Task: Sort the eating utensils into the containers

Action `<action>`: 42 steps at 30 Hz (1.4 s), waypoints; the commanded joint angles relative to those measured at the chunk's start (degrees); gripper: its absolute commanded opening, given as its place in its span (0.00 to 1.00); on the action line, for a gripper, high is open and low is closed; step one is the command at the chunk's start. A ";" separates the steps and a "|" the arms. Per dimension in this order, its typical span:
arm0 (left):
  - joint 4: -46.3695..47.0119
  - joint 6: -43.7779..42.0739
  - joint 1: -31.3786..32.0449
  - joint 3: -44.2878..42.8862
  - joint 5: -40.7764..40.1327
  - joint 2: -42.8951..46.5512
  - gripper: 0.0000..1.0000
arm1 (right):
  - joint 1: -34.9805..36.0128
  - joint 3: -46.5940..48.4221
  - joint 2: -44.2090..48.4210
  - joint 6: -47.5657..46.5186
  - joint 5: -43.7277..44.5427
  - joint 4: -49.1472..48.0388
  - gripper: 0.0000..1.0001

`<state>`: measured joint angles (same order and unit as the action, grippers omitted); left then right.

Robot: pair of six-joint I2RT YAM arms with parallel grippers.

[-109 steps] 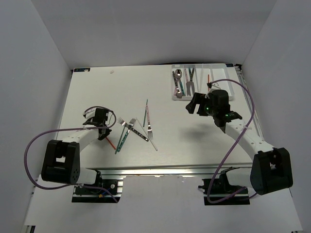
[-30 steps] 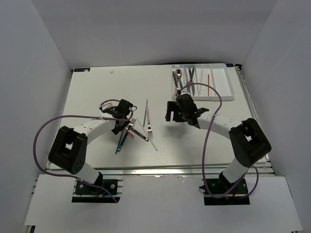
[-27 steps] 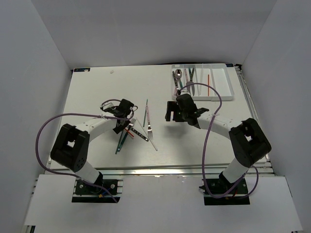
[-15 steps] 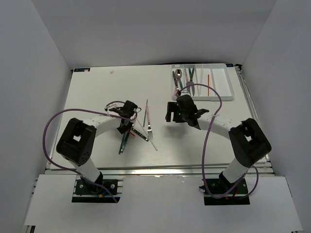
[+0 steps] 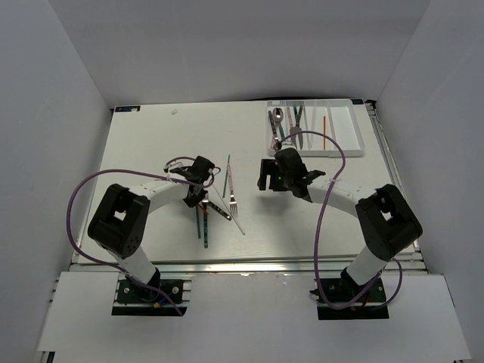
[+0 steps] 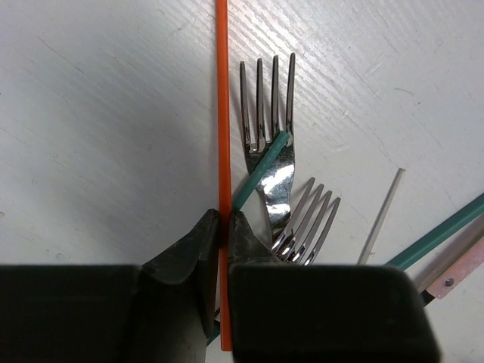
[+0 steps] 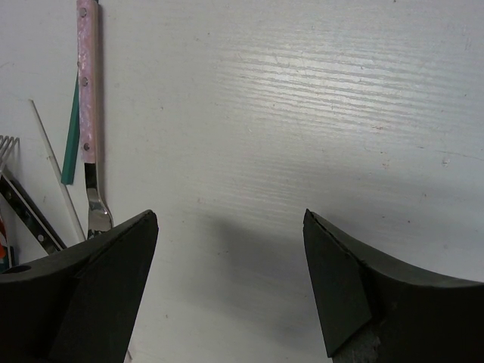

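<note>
An orange chopstick (image 6: pixel 221 113) is being pinched near one end by the left gripper (image 6: pixel 221 240). The fingers are being pressed together on the thin shaft, probably so that it can be drawn clear of the forks (image 6: pixel 272 174) crossed just beside it. Whether it is being lifted off the table (image 6: pixel 91 113) cannot be told. The tray (image 5: pixel 349 128) is sited well apart at the far right. One orange chopstick is already being held in it, so that slot is judged the destination. The right gripper (image 7: pixel 228 227) is being held spread above bare table, engaging nothing.
</note>
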<state>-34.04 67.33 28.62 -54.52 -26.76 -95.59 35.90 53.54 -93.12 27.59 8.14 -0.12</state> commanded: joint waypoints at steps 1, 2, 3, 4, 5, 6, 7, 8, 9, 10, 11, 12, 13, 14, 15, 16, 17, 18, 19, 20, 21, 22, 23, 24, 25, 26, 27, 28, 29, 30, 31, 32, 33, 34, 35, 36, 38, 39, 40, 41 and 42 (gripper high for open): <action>-0.06 -0.09 0.21 -1.99 -0.66 2.51 0.00 | 0.05 -0.45 2.15 -0.88 -0.49 -2.08 0.82; -0.06 -0.18 0.21 -1.99 -0.75 2.86 0.00 | 0.05 -0.54 2.07 -1.05 -0.84 -2.43 0.82; -0.15 -0.09 0.21 -2.08 -0.83 3.74 0.00 | -0.04 -0.71 2.07 -1.31 -1.80 -2.78 0.82; -0.15 -0.18 0.29 -2.08 -1.01 4.27 0.00 | 0.05 -0.72 1.98 -1.58 -2.51 -3.13 0.82; -0.32 -0.27 0.29 -2.08 -1.27 4.71 0.00 | 0.05 -0.80 1.80 -1.84 -4.08 -3.83 0.83; -0.41 -0.27 0.29 -2.08 -1.27 5.15 0.00 | 0.05 -0.89 1.72 -2.02 -4.97 -4.27 0.83; -0.41 -0.36 0.29 -1.99 -1.27 6.11 0.00 | 0.05 -1.07 1.63 -2.28 -6.02 -4.80 0.83; -0.58 -0.36 0.29 -2.08 -1.36 6.55 0.00 | -0.04 -1.33 1.80 -2.54 -7.34 -5.58 0.83; -0.59 -0.62 0.38 -1.99 -1.27 7.17 0.00 | 0.05 -2.20 1.98 -2.81 -12.22 -8.03 0.82; -0.33 -0.80 0.47 -1.90 -1.19 8.30 0.00 | -0.04 -2.73 2.24 -3.42 -14.97 -9.53 0.81; 0.02 -0.97 0.47 -1.64 -0.75 9.01 0.00 | -0.04 -3.35 2.68 -3.69 -18.48 -11.55 0.80; 0.55 -1.49 0.64 -1.38 -0.40 9.80 0.00 | -0.04 -3.96 2.77 -3.43 -25.13 -15.31 0.79; 1.34 -1.94 0.73 -0.42 0.13 10.59 0.00 | 0.05 -4.40 2.77 -2.82 -28.59 -17.18 0.78; 5.00 -2.72 0.73 0.55 1.26 12.69 0.00 | 0.13 -4.67 2.33 -0.90 -32.45 -19.37 0.77; 7.91 -4.56 0.73 1.69 4.93 13.93 0.00 | 0.14 -4.85 1.90 0.52 -39.71 -24.35 0.76; 16.03 -5.71 0.73 4.92 7.84 16.29 0.00 | 0.22 -5.28 1.19 4.10 -42.30 -26.58 0.75; 20.20 -7.02 0.73 6.69 11.09 17.44 0.00 | 0.31 -5.55 0.84 5.87 -45.72 -28.95 0.75; 23.72 -7.82 0.82 8.28 16.60 18.07 0.00 | 0.48 -5.90 0.49 7.63 -46.89 -31.15 0.75; 26.11 -8.18 0.91 10.03 18.83 18.51 0.00 | 0.83 -6.08 0.22 8.95 -47.60 -34.48 0.74; 29.87 -8.70 1.26 10.31 20.94 18.34 0.00 | 1.10 -5.90 -0.30 10.62 -48.47 -35.55 0.74; 30.87 -9.75 1.52 10.14 24.01 17.90 0.00 | 1.28 -5.64 -0.48 11.16 -48.66 -36.26 0.74; 31.84 -10.28 1.52 10.22 25.34 17.90 0.00 | 1.97 -5.29 -0.66 11.34 -48.40 -35.57 0.73; 35.06 -10.55 2.13 10.57 26.58 17.37 0.00 | 2.33 -3.55 -1.09 10.47 -46.74 -34.08 0.72; 37.10 -10.38 2.66 11.01 28.42 17.19 0.00 | 2.77 -2.22 -1.53 9.77 -45.33 -31.37 0.72; 38.68 -9.94 2.84 11.63 30.26 17.28 0.00 | 3.12 -1.17 -1.97 9.41 -43.84 -28.65 0.71; 41.92 -9.50 3.02 12.85 30.98 17.45 0.00 | 3.12 -0.63 -2.76 9.41 -42.17 -26.45 0.68; 43.17 -8.89 3.37 13.21 31.33 17.72 0.00 | 3.21 -0.37 -2.94 9.76 -41.46 -25.90 0.67; 43.97 -8.80 3.54 13.56 31.68 17.81 0.00 | 3.12 -0.19 -2.94 9.76 -40.32 -25.11 0.66; 45.02 -8.80 3.72 14.00 31.60 17.98 0.00 | 3.21 -0.28 -2.86 9.50 -38.92 -23.89 0.66; 45.46 -8.80 3.72 14.27 31.60 18.51 0.00 | 3.21 -0.28 -2.59 9.06 -38.47 -23.26 0.66; 45.99 -8.71 3.72 14.53 31.68 18.69 0.00 | 3.30 -0.28 -2.33 8.80 -38.12 -22.82 0.66; 47.13 -8.62 3.81 14.79 31.86 18.86 0.00 | 3.30 -0.36 -2.07 8.71 -37.94 -22.38 0.65; 47.83 -8.45 3.81 15.23 32.04 18.95 0.00 | 3.21 -0.28 -1.98 8.62 -38.02 -22.21 0.65; 49.23 -8.27 3.81 15.58 32.47 19.04 0.00 | 3.21 -0.28 -1.89 8.70 -38.11 -22.20 0.64; 49.68 -7.75 3.81 15.76 32.65 18.95 0.00 | 3.21 -0.28 -1.98 8.79 -38.20 -22.47 0.63; 50.21 -7.65 3.81 16.11 32.83 18.86 0.00 | 3.30 -0.36 -2.06 8.88 -38.29 -22.73 0.61; 51.62 -7.22 3.90 16.46 33.00 18.95 0.00 | 3.21 -0.36 -2.24 9.23 -37.76 -22.91 0.53; 51.97 -7.21 3.90 16.73 33.18 19.04 0.00 | 3.21 -0.36 -2.33 9.32 -37.59 -22.99 0.49; 52.23 -7.21 3.90 16.82 33.35 19.21 0.00 | 3.21 -0.36 -2.41 9.58 -36.98 -23.17 0.41; 52.15 -7.30 3.90 16.73 33.36 19.13 0.00 | 3.30 -0.45 -2.50 9.76 -36.71 -23.43 0.38; 52.06 -7.39 3.90 16.73 33.44 19.21 0.00 | 3.21 -0.54 -2.50 10.02 -36.36 -24.30 0.34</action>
<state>15.22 59.64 32.36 -38.09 5.21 -78.63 39.11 51.33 -95.74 37.10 -29.76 -22.72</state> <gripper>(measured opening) 0.177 0.370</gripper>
